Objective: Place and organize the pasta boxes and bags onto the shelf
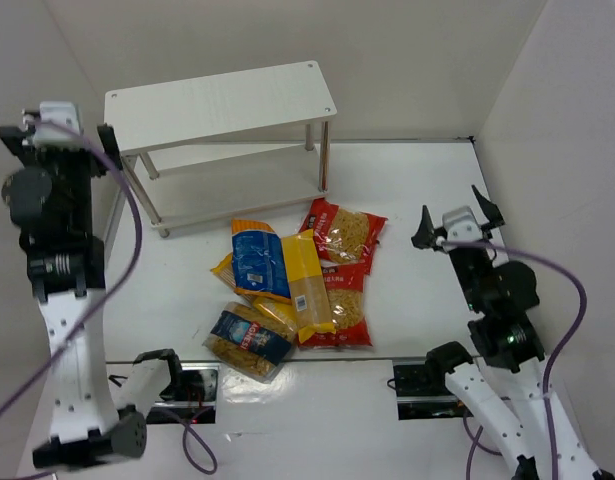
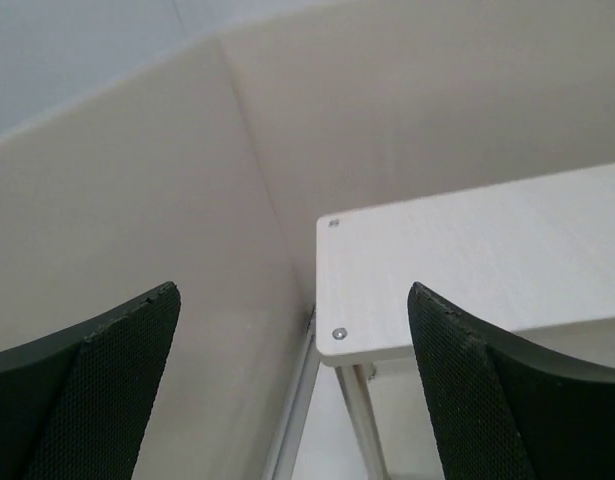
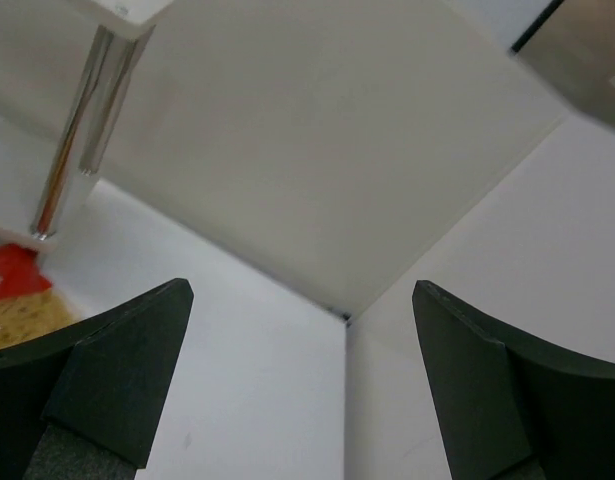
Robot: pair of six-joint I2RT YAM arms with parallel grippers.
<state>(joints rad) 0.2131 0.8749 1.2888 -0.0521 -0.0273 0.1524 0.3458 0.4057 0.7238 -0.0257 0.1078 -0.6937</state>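
While every pack lies in one overlapping heap on the table point(image 1: 417, 180) just in front of the shelf point(image 1: 222, 100), neither tier holds anything, so I judge the sorting not yet begun.

The long yellow spaghetti pack point(image 1: 309, 285) lies across the top of the heap. It rests on the yellow-orange pack point(image 1: 257, 262) with the blue label on its left and on a red windowed bag point(image 1: 349, 315) on its right. A second red bag point(image 1: 343, 232) lies on the far side, near the shelf's right front leg point(image 1: 324, 155). The clear bag point(image 1: 249, 340) with the dark-blue label touches the heap at its near left corner.

The left tool point(image 2: 292, 295) is raised beside the shelf's left end, jaws wide apart with nothing between them, looking past the corner of the top board. The right tool point(image 1: 454, 222) stands to the right of the heap, well apart from it, spread wide and empty.

Both probably stand off so the heap is unobstructed. The spaghetti pack, being uppermost and pinning others, looks like the sensible first lift.
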